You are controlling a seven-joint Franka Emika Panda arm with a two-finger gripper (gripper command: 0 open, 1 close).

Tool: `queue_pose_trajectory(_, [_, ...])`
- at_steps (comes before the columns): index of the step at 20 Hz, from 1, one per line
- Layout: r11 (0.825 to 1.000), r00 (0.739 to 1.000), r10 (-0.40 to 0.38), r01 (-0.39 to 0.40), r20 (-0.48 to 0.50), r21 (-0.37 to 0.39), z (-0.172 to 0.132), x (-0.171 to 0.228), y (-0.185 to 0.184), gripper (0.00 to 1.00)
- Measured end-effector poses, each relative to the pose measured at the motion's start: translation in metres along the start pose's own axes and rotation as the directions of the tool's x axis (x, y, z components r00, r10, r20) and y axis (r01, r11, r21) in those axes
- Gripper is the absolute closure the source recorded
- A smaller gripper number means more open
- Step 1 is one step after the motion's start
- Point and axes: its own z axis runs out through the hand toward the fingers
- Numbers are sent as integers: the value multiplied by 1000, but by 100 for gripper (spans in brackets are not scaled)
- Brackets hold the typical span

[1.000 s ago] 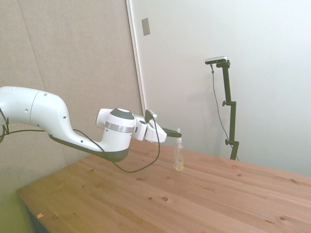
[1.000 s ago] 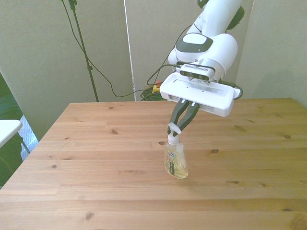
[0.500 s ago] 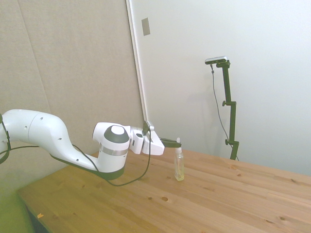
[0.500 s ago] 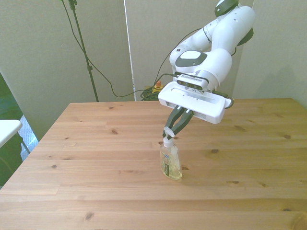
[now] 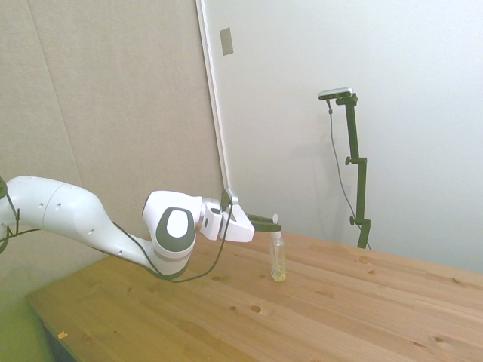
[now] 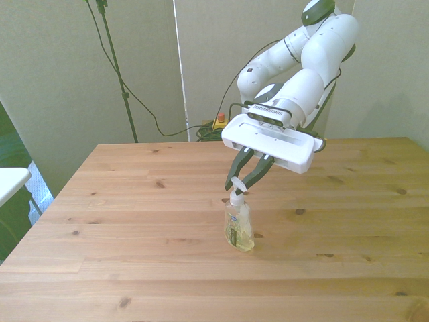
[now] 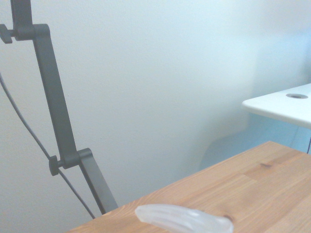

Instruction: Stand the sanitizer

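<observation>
The sanitizer stands upright on the wooden table, a little toward the front view's right of centre. It is a slim clear bottle with pale yellowish liquid and a white pump top. My gripper reaches over it nearly level with the table, its fingers spread to either side of the pump nozzle, open and no longer pinching it. In the side view the sanitizer stands just under my gripper. A blurred white curved piece, probably the nozzle, shows in the wrist view.
A white tabletop corner sits beyond the table at the front view's left, and also shows as a white tabletop corner in the wrist view. Cables and a small orange-and-yellow box lie on the floor behind the table.
The arm lowered the bottle until its base rested on the table. The fingers, shut on the pump nozzle before, have now spread apart and let it go.
</observation>
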Motion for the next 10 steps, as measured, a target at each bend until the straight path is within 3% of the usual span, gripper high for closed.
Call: queue_pose_trajectory(10, [999,999,-15,16,42,-30,-7,4,-9,0])
